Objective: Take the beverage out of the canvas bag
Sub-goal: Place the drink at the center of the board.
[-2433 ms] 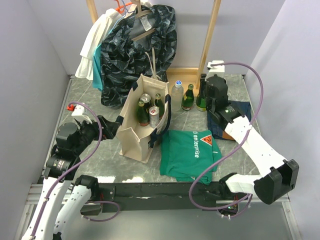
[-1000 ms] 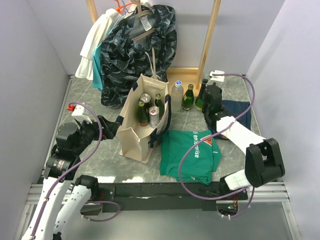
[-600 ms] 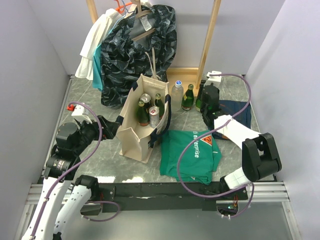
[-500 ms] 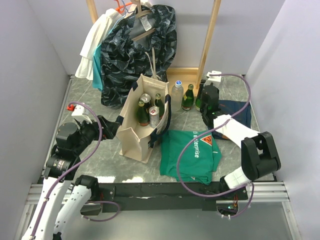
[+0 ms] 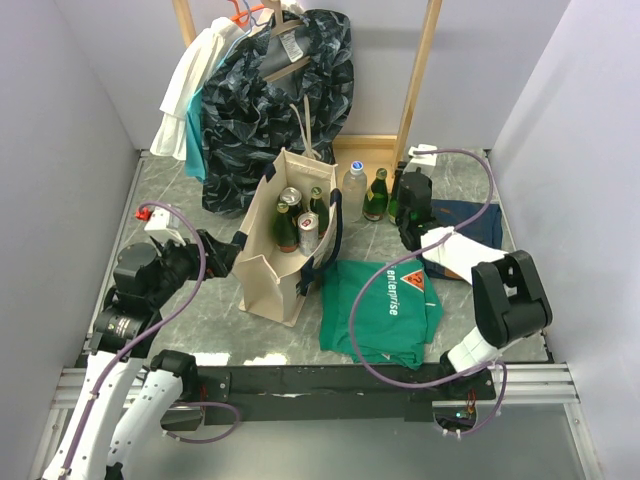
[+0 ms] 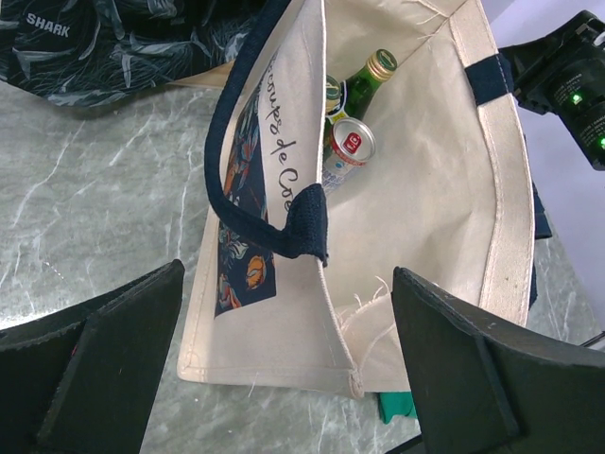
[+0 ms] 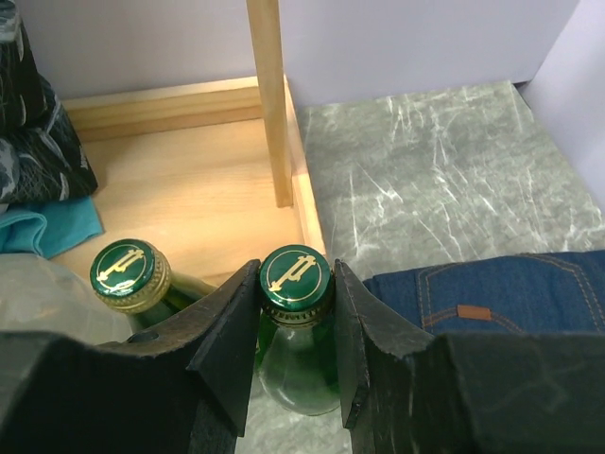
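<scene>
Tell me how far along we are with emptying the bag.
Two drinks, a clear bottle and a green bottle, stand outside by the wooden rack. The right gripper is shut on a third bottle beside them. Remaining: green bottles and two cans in the canvas bag; the left gripper is open.

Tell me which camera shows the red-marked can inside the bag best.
The left wrist view: the can is large, its top and red mark clear inside the canvas bag. The top view shows it small among bottles. The right wrist view misses it.
</scene>
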`<state>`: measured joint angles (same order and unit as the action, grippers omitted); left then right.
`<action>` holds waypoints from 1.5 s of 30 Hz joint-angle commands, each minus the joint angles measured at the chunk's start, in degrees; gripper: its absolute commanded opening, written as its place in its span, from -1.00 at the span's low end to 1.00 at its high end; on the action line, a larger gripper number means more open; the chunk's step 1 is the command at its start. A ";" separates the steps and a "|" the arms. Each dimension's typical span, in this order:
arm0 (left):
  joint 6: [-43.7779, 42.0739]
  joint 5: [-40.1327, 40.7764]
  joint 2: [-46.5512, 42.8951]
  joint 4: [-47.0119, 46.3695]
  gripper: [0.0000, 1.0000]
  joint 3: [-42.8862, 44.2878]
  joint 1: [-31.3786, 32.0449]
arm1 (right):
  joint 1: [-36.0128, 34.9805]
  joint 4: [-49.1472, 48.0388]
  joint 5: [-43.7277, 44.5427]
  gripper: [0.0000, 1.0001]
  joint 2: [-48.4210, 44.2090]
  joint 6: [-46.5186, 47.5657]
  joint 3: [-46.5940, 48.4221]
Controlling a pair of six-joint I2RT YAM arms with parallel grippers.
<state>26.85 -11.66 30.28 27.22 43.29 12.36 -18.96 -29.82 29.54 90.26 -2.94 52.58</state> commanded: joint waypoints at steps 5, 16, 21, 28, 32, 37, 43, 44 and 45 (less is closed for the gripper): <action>0.31 0.50 1.27 -1.82 0.93 0.04 0.12 | 0.59 -14.12 2.63 -1.00 0.88 -0.22 3.15; 0.39 1.38 1.62 -1.65 0.93 0.04 0.03 | 1.29 -13.77 1.66 -1.00 2.99 -2.24 4.11; 0.48 1.55 1.27 -1.65 0.93 -0.05 0.03 | 2.52 -10.61 -1.85 -1.00 3.61 -4.00 5.60; 0.48 1.55 1.18 -1.65 0.93 -0.05 0.03 | 3.40 -6.92 -2.82 -1.00 4.40 -5.32 6.84; 0.48 1.47 0.92 -1.65 0.93 -0.05 0.03 | 3.40 -5.16 -3.35 -1.00 4.14 -5.50 7.01; 0.40 1.29 0.74 -1.73 0.93 -0.13 0.12 | 3.23 -1.12 -6.16 -1.00 4.05 -4.97 7.80; 0.40 1.11 0.30 -1.82 0.93 -0.13 0.03 | 3.32 2.92 -6.78 -1.00 4.58 -5.14 8.94; 0.39 1.11 0.39 -1.82 0.93 -0.13 0.03 | 3.23 3.89 -6.78 -1.00 4.66 -5.32 9.21; 0.39 1.03 0.22 -1.82 0.93 -0.13 0.03 | 3.32 4.42 -6.78 -1.00 4.75 -5.32 9.65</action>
<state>26.87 -10.63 31.38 27.27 43.29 12.36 -15.86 -25.47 24.03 95.24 -6.83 58.06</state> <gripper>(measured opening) 0.967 0.403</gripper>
